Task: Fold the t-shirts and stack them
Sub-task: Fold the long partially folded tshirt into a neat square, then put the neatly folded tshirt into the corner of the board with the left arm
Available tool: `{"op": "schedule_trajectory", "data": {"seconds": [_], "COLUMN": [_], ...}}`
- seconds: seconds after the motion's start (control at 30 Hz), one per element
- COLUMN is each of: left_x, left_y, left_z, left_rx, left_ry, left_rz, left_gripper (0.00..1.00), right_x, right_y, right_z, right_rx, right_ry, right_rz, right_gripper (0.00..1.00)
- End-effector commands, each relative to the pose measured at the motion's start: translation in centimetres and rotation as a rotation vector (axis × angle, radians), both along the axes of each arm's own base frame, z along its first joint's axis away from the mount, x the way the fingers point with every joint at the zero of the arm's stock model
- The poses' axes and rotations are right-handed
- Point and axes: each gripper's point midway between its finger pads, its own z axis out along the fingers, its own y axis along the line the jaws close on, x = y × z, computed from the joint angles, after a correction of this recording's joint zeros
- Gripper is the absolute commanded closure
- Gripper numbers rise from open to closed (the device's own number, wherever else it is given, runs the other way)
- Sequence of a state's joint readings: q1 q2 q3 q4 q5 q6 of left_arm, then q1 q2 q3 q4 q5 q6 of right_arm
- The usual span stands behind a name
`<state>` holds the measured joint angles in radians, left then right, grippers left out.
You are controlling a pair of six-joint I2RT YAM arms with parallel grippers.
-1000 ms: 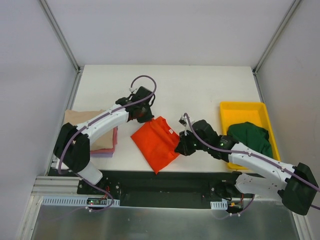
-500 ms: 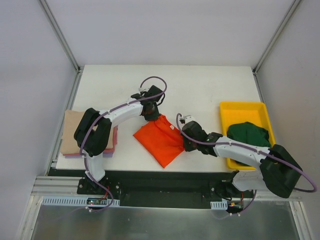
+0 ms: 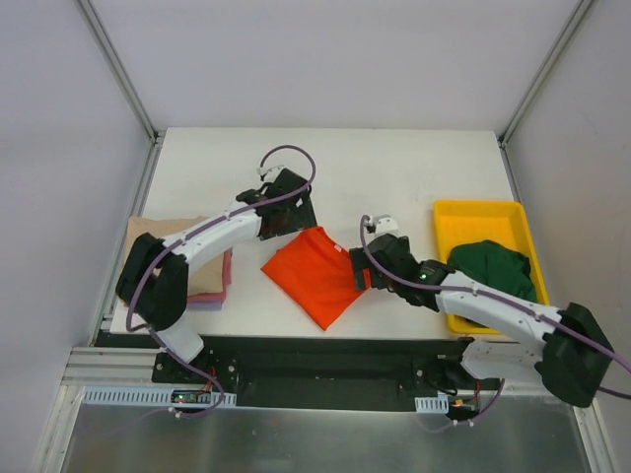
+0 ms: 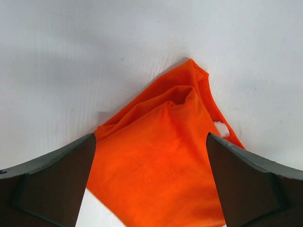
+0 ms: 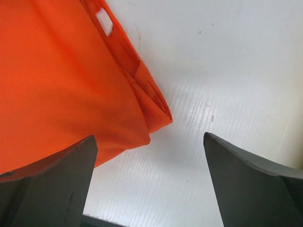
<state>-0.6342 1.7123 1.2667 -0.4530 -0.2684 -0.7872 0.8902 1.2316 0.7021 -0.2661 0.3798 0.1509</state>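
White tabletop (image 3: 394, 168): bright orange-red cloth t-shirt (image 3: 317, 274) lies folded mid-table, left gripper (image 3: 284, 209) at its 11 o'clock, right gripper (image 3: 380, 264) at 3, jaws spread, empty. Looks ready for gripping and stacking at 9 o'clock.

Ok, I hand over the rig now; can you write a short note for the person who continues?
Left gripper: jaws open, above the far corner of the orange shirt, holding nothing.
Right gripper: jaws open beside its right corner, holding nothing.
Done: orange shirt lies folded mid-table; folded stack at left.
Left to do: put the orange one on the stack, then fold and stack the green shirt, crumpled in the yellow tray.
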Motion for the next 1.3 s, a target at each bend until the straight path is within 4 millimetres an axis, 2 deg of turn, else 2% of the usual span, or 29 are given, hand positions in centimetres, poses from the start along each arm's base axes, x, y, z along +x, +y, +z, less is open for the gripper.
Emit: {"op": "schedule_trajectory", "data": {"seconds": [0.0,0.03,0.17,0.27,0.33,0.5,0.57,0.63,0.7,0.83,0.9,0.97,1.1,1.2,1.27], "left_x": [-1.0,-1.6,-3.3,-4.5,-4.2,-0.7,0.7,1.7,2.0,1.4,0.7,-0.4,-2.9,-4.8,-5.8], "left_y": [1.9,2.0,2.2,-0.7,-1.9,-1.7,-1.5,-0.3,0.9,1.8,1.8,1.9,2.7,3.7,4.6], "left_z": [3.3,2.9,1.4,0.5,0.0,-2.8,-3.6,-4.8,-6.4,-8.9,-9.7,-10.1,-9.9,-9.4,-8.8], "left_rx": [0.032,0.039,0.018,-0.097,-0.121,-0.010,0.046,0.130,0.174,0.177,0.169,0.147,0.108,0.088,0.088], "left_ry": [-0.107,-0.104,-0.091,-0.087,-0.060,-0.011,0.015,0.058,0.109,0.202,0.234,0.263,0.300,0.296,0.284], "left_rz": [-0.108,-0.163,-0.322,-0.536,-0.578,-0.502,-0.467,-0.401,-0.346,-0.287,-0.278,-0.267,-0.211,-0.172,-0.147], "left_gripper": [0.01,0.01,0.01,0.01,0.01,0.01,0.01,0.01,0.01,0.03,0.04,0.05,0.07,0.07,0.07], "right_x": [-1.5,-2.3,-5.6,-6.0,-5.7,-3.7,-3.1,-2.4,-0.9,1.7,3.0,4.3,6.4,7.1,7.2], "right_y": [-0.1,0.6,5.9,7.7,8.7,10.4,10.6,10.3,9.2,7.6,7.1,6.8,5.8,5.0,4.9], "right_z": [3.7,3.9,5.5,5.6,5.3,3.3,2.2,1.2,0.0,-2.2,-3.5,-3.9,-4.8,-5.4,-5.0], "right_rx": [0.160,0.217,0.518,0.543,0.530,0.460,0.440,0.421,0.391,0.340,0.309,0.298,0.270,0.260,0.273], "right_ry": [-0.033,-0.018,0.054,0.110,0.145,0.202,0.234,0.253,0.252,0.262,0.280,0.285,0.295,0.315,0.313], "right_rz": [-0.020,0.021,0.263,0.317,0.330,0.300,0.288,0.261,0.205,0.156,0.138,0.125,0.109,0.097,0.103], "right_gripper": [0.04,0.04,0.04,0.04,0.04,0.04,0.04,0.04,0.04,0.04,0.04,0.04,0.04,0.04,0.04]}}
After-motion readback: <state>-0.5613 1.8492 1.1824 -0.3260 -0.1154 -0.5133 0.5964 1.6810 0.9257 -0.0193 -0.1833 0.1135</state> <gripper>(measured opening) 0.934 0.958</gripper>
